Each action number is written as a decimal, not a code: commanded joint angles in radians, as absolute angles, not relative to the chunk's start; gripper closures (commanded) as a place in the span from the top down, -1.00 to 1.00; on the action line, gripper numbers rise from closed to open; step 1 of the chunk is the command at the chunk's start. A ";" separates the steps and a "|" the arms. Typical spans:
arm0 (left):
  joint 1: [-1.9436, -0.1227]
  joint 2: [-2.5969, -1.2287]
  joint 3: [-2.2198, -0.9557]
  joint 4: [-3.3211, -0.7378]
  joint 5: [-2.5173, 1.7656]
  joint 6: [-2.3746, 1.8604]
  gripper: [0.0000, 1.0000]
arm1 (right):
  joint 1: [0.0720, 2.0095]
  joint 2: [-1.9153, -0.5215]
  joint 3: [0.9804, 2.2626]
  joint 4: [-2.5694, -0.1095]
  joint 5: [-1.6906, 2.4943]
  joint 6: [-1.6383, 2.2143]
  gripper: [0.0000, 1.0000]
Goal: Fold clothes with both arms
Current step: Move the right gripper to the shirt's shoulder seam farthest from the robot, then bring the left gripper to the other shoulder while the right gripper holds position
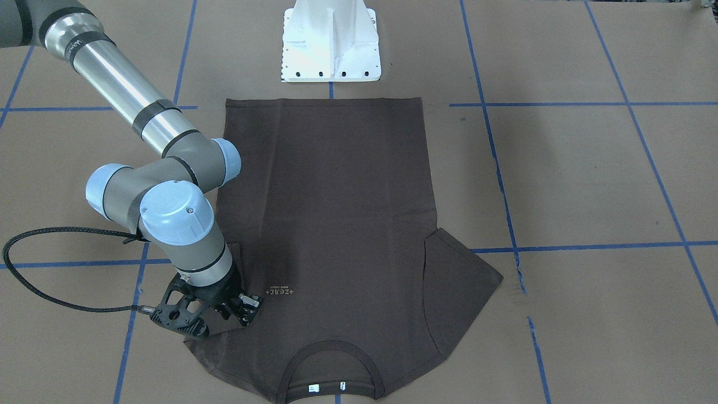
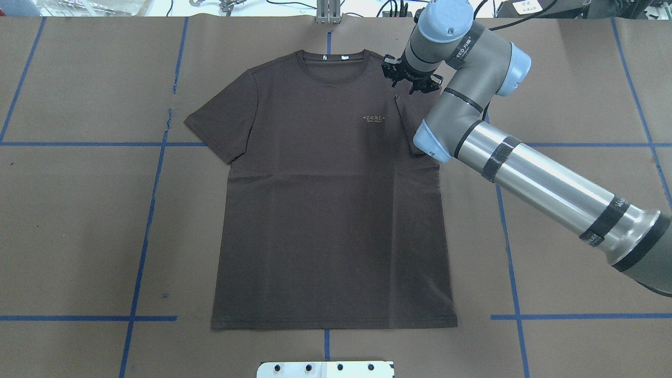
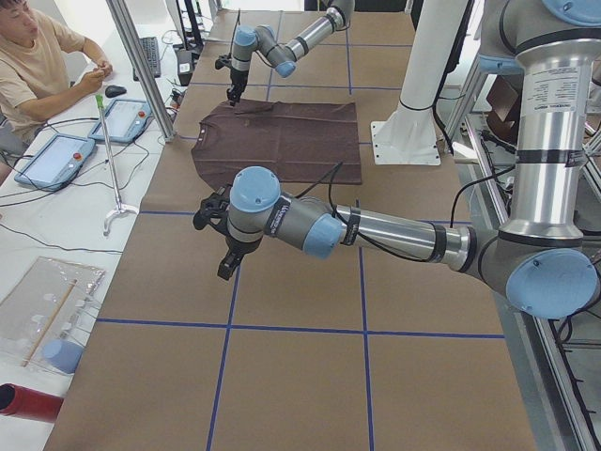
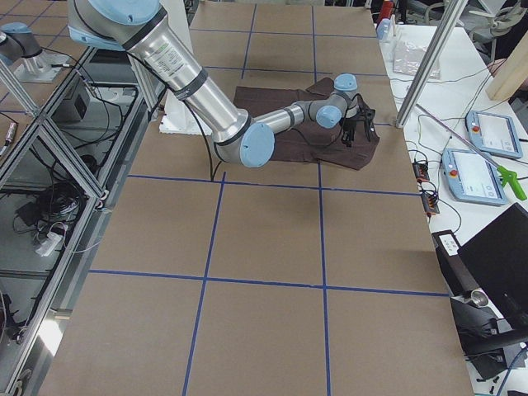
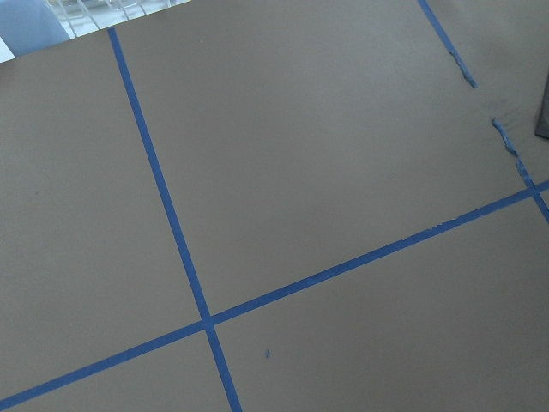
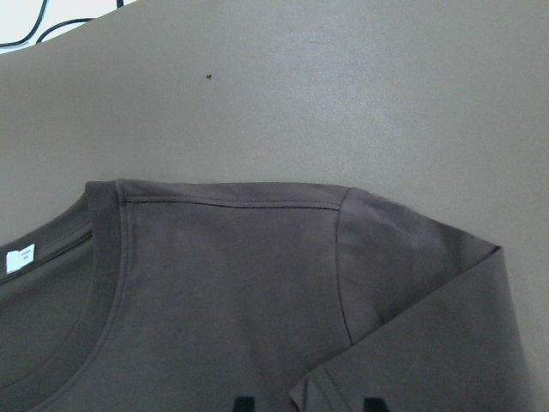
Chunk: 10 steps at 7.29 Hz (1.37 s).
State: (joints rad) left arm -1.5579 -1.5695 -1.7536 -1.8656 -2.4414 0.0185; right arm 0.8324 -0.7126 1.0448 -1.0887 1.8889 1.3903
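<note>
The T-shirt (image 2: 331, 205) is spread flat for folding. Its right sleeve, doubled inward, is pinched by the right tool (image 1: 235, 314). The left tool (image 3: 218, 240) is kept aside; its opening cannot be told.

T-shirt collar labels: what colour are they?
White labels on the dark brown T-shirt; clearest in the front-facing view.

A bench (image 2: 79, 220) covered in brown paper, marked into large squares by blue tape lines (image 2: 142, 241), fills the overhead frame. A dark brown T-shirt (image 2: 325, 210) lies flat at its centre, collar toward the top edge. A white pedestal base (image 2: 325, 369) sits at bottom centre.
</note>
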 commanded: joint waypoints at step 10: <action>-0.905 -2.134 -1.203 -2.183 -2.023 -1.031 0.45 | 0.847 -1.124 1.643 -1.088 2.045 1.433 1.00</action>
State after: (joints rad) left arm -0.9328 -2.1094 -1.2519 -2.1596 -2.0374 -1.0184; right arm 0.8478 -1.1233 1.6400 -1.0878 2.0469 1.4327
